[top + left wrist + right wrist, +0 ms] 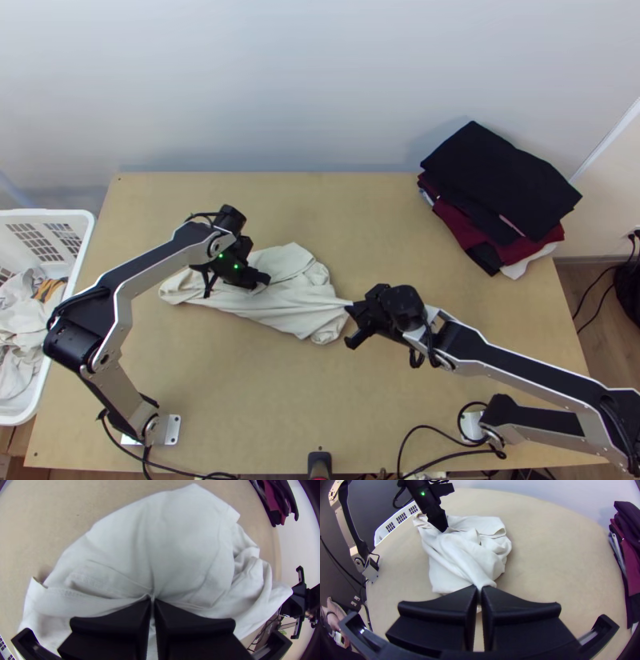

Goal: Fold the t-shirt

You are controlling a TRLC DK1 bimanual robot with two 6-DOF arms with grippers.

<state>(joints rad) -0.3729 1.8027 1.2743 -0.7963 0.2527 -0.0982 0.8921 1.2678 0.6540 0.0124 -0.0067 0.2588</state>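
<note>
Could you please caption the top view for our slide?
Left gripper and right gripper each pinch a bunched white shirt on the table.

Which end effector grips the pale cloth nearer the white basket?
The left end effector, pinching the cloth on the side towards the white basket; the right end effector grips its drawn-out end, nearer the folded stack.

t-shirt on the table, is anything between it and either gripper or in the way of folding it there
Nothing visible stands in the way: the left gripper and right gripper each pinch the t-shirt directly. The clothes stack lies apart, toward the table's far right corner.
</note>
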